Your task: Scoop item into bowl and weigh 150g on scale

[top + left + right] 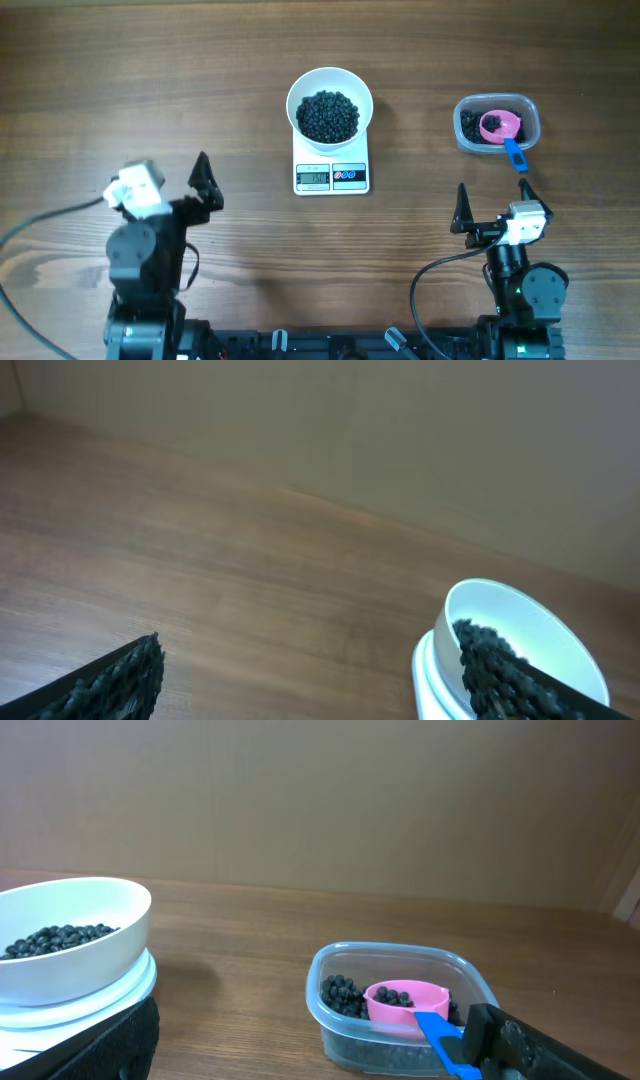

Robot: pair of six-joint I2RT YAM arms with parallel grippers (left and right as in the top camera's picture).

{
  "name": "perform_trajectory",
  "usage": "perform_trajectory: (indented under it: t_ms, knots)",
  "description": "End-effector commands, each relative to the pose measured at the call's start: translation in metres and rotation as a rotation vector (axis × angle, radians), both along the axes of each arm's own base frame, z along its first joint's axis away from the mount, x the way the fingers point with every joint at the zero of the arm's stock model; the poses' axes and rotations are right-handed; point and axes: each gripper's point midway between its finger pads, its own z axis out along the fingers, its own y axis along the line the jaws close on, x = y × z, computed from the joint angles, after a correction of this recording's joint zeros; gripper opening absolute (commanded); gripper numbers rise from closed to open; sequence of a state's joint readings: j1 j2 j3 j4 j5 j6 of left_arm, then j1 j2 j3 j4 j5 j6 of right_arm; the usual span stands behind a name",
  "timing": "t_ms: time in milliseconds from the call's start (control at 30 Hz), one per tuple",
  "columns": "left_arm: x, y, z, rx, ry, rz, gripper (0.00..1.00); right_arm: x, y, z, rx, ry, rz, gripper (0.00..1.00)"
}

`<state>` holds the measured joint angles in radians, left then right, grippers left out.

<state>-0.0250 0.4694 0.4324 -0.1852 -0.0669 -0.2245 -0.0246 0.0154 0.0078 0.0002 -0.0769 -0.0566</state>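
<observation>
The white bowl (pixel 296 92) stands on the scale (pixel 332 177) at the middle back, holding a dark heap of the item (pixel 329 115). My left gripper (pixel 170 190) hovers open to the front left of the scale, empty. Its wrist view shows the bowl (pixel 530 625) behind the right fingertip (pixel 495 675). My right gripper (pixel 495 208) is open and empty, a short way in front of the clear tub (pixel 461 135). The right wrist view has the bowl (pixel 90 955) with the item (pixel 55 938) at left and the tub (pixel 380 1040) ahead.
A pink scoop (pixel 497 124) with a blue handle (pixel 515 155) lies in the tub on more black beads; the handle sticks out over the tub's front rim. In the right wrist view the scoop (pixel 405 1007) holds a few beads. Bare wooden table surrounds everything.
</observation>
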Motion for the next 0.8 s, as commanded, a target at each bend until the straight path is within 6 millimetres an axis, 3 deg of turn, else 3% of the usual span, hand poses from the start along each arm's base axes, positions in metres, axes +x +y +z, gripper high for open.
perform_trajectory:
  t_ms: [0, 267, 767]
  knots:
    - [-0.013, -0.002, -0.011, -0.003, -0.053, -0.028, 1.0, 0.0, -0.002, 0.001, 0.004, -0.008, -0.011, 1.0]
    - [-0.02, 0.004, -0.028, 0.0, -0.175, -0.01, 1.0, 0.0, -0.002, 0.001, 0.005, -0.008, -0.011, 1.0]
    - [-0.016, 0.013, -0.041, 0.012, -0.267, 0.001, 1.0, 0.0, -0.002, 0.001, 0.005, -0.008, -0.011, 1.0]
